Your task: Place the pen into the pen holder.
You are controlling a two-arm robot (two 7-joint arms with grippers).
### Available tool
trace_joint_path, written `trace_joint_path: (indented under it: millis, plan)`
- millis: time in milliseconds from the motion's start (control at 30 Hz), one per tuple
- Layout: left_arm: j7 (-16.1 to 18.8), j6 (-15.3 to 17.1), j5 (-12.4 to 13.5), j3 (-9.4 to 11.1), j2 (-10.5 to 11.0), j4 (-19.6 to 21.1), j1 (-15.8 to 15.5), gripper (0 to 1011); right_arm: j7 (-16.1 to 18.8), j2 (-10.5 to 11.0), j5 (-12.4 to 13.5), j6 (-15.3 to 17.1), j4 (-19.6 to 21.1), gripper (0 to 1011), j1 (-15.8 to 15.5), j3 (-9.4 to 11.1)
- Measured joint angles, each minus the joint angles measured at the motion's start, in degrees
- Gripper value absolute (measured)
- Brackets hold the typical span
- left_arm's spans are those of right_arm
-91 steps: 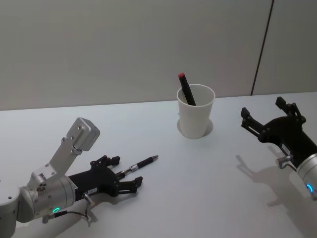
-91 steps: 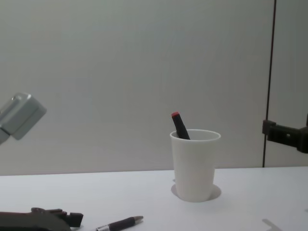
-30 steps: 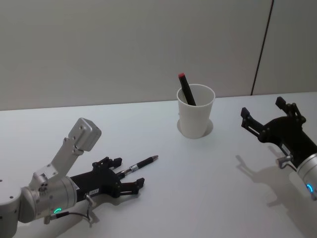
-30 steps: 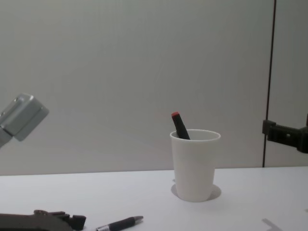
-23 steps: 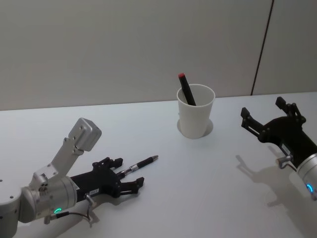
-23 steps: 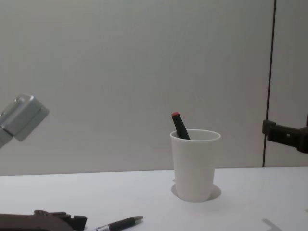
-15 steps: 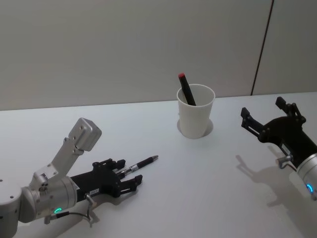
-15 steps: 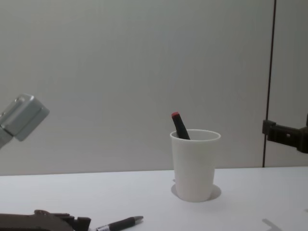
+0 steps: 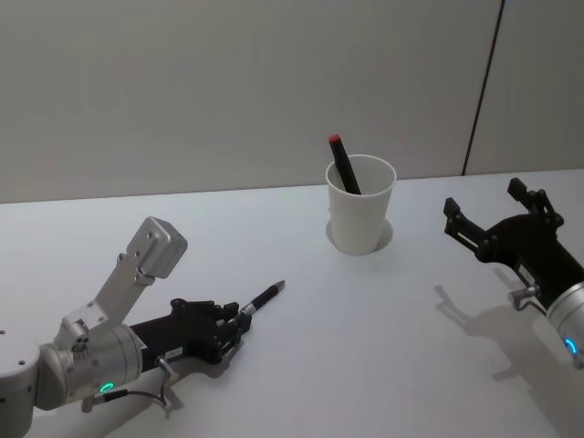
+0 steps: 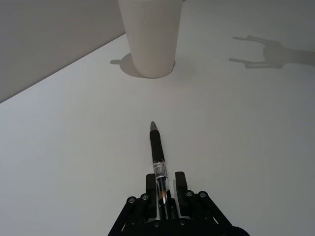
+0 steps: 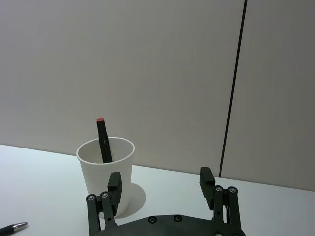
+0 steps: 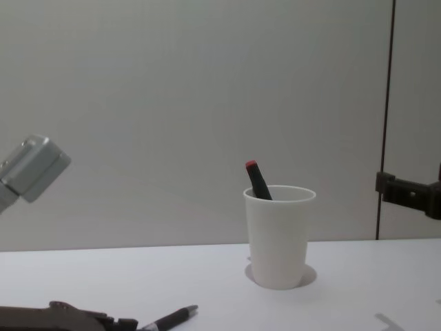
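- Now the left gripper [image 9: 234, 327] is still closing its fingers [image 10: 179, 181] around the rear, clear end of the pen [image 9: 265, 297]. Most of the barrel and the tip stick out forward, toward the pen holder [image 9: 359, 214].
- Pen sits low over the table [image 9: 365, 315], left of centre and well apart from the holder. Can't tell whether the tip touches the surface.
- Holder stands upright further back, right of centre, with a red-capped marker [image 9: 343, 164] leaning inside it.
- Right gripper [image 9: 485, 201] is parked to the right of the holder, above the table, fingers wide and holding nothing.
- Step, as I read it: grasp still being made, lift not started.
- Next move needs:
  - lift clear of the table and carry toward the holder;
  - rotate the wrist so the pen goes near vertical, tip down;
  - centre it over the rim on the side away from the marker, then release.
- Risk: the grip is far back on the barrel, so the long free end could swing or clip the rim and tip the holder.
- Versus 0.5 s ago: fingers were spread either side of the pen and are now partly closed and still closing on it. The pen tip has nudged slightly back and to the left. Holder, marker and right gripper are unchanged.
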State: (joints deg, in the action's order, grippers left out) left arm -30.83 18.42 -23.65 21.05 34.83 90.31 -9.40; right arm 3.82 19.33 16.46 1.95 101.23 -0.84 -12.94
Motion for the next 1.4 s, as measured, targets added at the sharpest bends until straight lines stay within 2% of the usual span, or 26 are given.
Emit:
trace_joint_path:
  millis: [33, 167, 733, 967, 1400]
  plan:
    - [0.0, 0.0, 0.0, 0.0, 0.0, 0.0, 0.0, 234, 0.0, 0.0, 0.0, 0.0, 0.0, 1001, 0.0, 0.0]
    - [0.0, 0.0, 0.0, 0.0, 0.0, 0.0, 0.0, 134, 0.0, 0.0, 0.0, 0.0, 0.0, 1001, 0.0, 0.0]
    - [0.4, -0.4, -0.5, -0.1, 0.0, 0.1, 0.0, 121, 0.0, 0.0, 0.0, 0.0, 0.0, 1001, 0.0, 0.0]
    - [2.8, -2.7, -2.6, -0.7, 0.2, 1.1, 0.5, 121, 0.0, 0.0, 0.0, 0.0, 0.0, 1001, 0.0, 0.0]
    - [8.7, -9.8, -8.4, -2.8, 1.1, 5.0, 1.5, 121, 0.0, 0.0, 0.0, 0.0, 0.0, 1001, 0.0, 0.0]
